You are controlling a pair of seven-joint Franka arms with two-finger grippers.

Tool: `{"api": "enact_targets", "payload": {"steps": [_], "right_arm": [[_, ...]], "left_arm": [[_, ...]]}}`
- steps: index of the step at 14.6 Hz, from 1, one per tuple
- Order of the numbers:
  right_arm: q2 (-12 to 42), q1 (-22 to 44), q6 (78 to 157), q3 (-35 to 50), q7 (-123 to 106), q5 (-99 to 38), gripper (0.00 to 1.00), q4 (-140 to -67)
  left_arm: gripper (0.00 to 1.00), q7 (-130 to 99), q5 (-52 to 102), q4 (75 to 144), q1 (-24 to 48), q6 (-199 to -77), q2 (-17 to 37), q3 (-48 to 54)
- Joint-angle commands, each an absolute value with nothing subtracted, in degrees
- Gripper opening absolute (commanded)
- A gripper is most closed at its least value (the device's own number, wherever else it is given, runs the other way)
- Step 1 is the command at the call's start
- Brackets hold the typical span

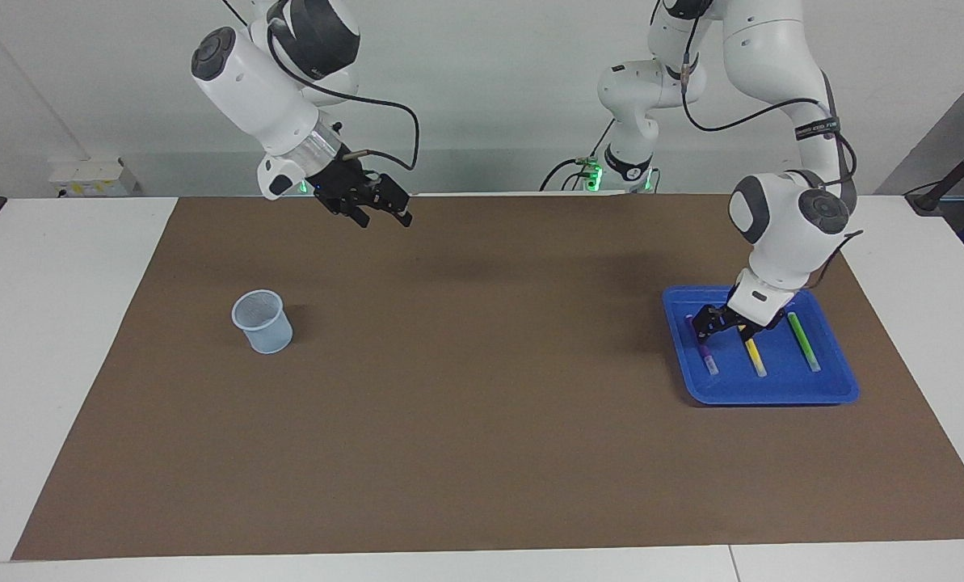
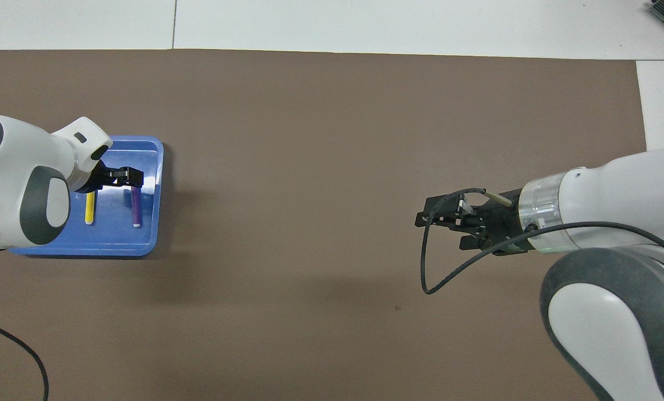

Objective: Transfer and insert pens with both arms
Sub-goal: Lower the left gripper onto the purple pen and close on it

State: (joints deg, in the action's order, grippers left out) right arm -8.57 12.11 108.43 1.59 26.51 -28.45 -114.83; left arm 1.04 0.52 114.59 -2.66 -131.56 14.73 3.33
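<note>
Pens look light, stiff and slick, lying side by side in the blue tray [image 1: 837,392] at the left arm's end; the left gripper [image 1: 726,326], fingers apart, is still above the purple pen's upper end, not yet around it, while the right gripper [image 1: 379,212] waits open.
</note>
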Motion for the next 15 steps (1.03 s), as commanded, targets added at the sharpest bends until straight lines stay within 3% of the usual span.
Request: {"api": "enact_targets", "payload": {"steps": [1,15], "right_arm": [[-10.11,12.39,109.95,1.49,27.51,-29.97,1.0,-116.63],[-10.11,12.39,109.95,1.49,27.51,-29.97,1.0,-116.63]], "left_arm": [[0.92,2.11,1.49,113.47,-2.81,-133.94,16.87,3.43],[0.85,2.11,2.64,112.15,-2.99,-137.29,20.21,3.6]]}}
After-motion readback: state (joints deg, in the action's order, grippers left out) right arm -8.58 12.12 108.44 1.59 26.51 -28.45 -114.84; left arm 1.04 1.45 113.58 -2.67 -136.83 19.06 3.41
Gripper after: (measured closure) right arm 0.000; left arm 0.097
